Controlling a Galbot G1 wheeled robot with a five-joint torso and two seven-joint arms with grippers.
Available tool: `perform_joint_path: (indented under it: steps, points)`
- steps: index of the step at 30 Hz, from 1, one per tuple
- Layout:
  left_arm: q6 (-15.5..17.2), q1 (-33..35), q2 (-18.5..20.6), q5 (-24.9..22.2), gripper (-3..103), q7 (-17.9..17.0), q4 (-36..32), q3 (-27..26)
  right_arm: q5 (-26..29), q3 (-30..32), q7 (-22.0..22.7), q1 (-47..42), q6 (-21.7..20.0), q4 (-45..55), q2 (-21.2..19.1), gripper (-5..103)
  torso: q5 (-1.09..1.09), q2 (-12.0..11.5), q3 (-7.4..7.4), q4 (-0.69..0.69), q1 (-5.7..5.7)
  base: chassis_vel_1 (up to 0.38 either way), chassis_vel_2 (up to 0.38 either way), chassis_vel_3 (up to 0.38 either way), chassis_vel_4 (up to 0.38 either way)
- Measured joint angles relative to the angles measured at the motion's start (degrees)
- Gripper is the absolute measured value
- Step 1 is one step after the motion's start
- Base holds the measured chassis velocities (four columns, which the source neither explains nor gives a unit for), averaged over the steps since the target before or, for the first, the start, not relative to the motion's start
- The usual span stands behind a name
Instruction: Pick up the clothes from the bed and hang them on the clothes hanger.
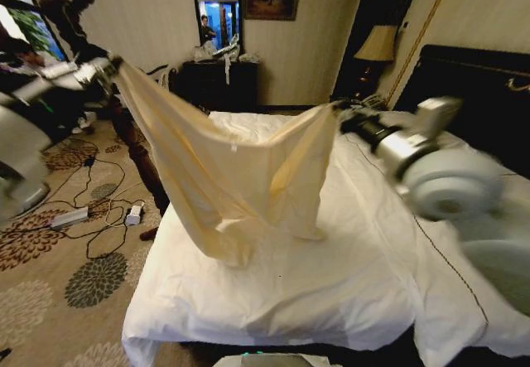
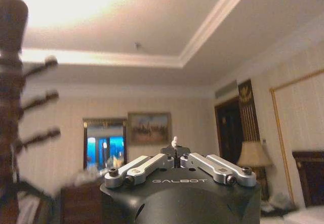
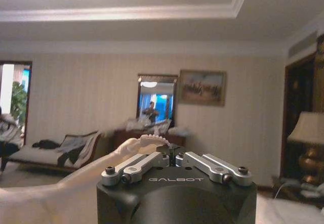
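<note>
Right gripper, clothes stretched crosswise

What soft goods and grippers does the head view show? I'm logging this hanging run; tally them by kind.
Cream shirts: 1, the clothes, held up over the bed
White duvets: 1
Grippers: 2, left gripper and right gripper, each shut on a shirt edge
Total: 4

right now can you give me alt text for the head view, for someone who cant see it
Two robot arms hold a wrinkled cream shirt stretched in the air above a white-duveted bed, the left gripper clamping one top corner and the right gripper the other. The shirt's lower part sags toward the duvet; patterned carpet with cables lies at left.
</note>
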Motion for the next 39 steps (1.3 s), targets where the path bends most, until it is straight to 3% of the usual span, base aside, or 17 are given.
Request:
perform_joint_path:
  steps: [4, 8, 14, 19, 20, 24, 25, 27, 30, 32, 37, 39]
  points:
    - [1.0, -0.3, 4.6, -7.0, 0, -1.0, 1.6, -8.1, 10.4, 1.9, 1.3, 10.3, -1.4, -0.8, -3.0, 0, -0.02, 0.0, 0.0, 0.04, -0.01, 0.0, 0.0, 0.0, 0.0]
    - [2.0, -0.8, 7.7, -9.4, 0, -1.7, 4.6, -12.3, 15.9, 2.5, 2.9, 17.2, -2.3, -3.2, -4.0, 0, -0.02, 0.0, -0.01, 0.03, -0.01, 0.0, 0.0, 0.0, 0.0]
    - [3.6, -1.3, 7.7, -9.1, 0, -3.0, 6.6, -12.0, 17.2, 3.8, 3.3, 17.1, -3.4, -3.8, -5.2, 0, 0.01, 0.0, -0.02, -0.01, -0.03, 0.0, 0.0, 0.0, 0.0]
    - [6.4, 5.2, -1.5, 1.6, 0, -4.0, 1.7, -5.9, 10.9, -2.3, 7.1, 10.5, -3.8, -1.4, 0.7, 0, -0.05, 0.0, 0.02, 0.05, 0.01, 0.0, 0.0, 0.0, 0.0]
    - [6.4, 5.2, -1.5, 1.6, 0, -4.0, 1.7, -5.9, 10.9, -2.3, 7.1, 10.5, -3.8, -1.4, 0.7, 0, -0.05, 0.0, 0.02, 0.05, 0.01, 0.0, 0.0, 0.0, 0.0]
    - [6.6, 12.4, -8.9, 10.2, 0, -3.4, -2.2, -1.6, 2.4, -6.6, 6.9, 1.9, -3.5, -0.2, 5.0, 0, -0.03, 0.0, 0.01, 0.04, 0.01, 0.0, 0.0, 0.0, 0.0]
    - [6.5, 14.1, -11.4, 13.6, 0, -3.3, -3.0, 1.4, -1.0, -7.6, 6.3, -2.9, -3.3, -0.1, 6.5, 0, -0.01, 0.0, 0.0, 0.03, -0.01, 0.0, 0.0, 0.0, 0.0]
    - [6.4, 15.1, -13.0, 16.1, 0, -3.0, -3.4, 3.4, -2.9, -7.9, 5.6, -5.4, -3.3, -0.2, 7.2, 0, -0.01, 0.0, 0.0, 0.01, -0.02, 0.0, 0.0, 0.0, 0.0]
    - [4.7, 17.4, -18.9, 27.4, 0, -2.1, -3.2, 13.3, -14.5, -9.2, -0.8, -15.7, -1.4, -3.1, 11.1, 0, -0.02, 0.0, 0.01, 0.02, 0.0, 0.0, 0.0, 0.0, 0.0]
    - [4.3, 17.4, -19.9, 29.7, 0, -1.8, -2.8, 15.5, -16.2, -9.7, -1.7, -17.1, -1.1, -3.9, 12.1, 0, -0.01, 0.0, 0.01, 0.0, 0.0, 0.0, 0.0, 0.0, 0.0]
    - [1.8, 13.0, -25.0, 40.5, 0, -2.2, 2.4, 29.4, -24.7, -17.0, -4.4, -16.4, 1.3, -12.3, 19.5, 0, -0.03, 0.0, 0.01, 0.03, -0.01, 0.0, 0.0, 0.0, 0.0]
    - [1.7, 12.5, -25.4, 41.4, 0, -2.1, 3.3, 30.6, -25.2, -17.8, -4.4, -15.8, 1.5, -13.6, 20.2, 0, -0.03, 0.0, 0.01, 0.04, 0.0, 0.0, 0.0, 0.0, 0.0]
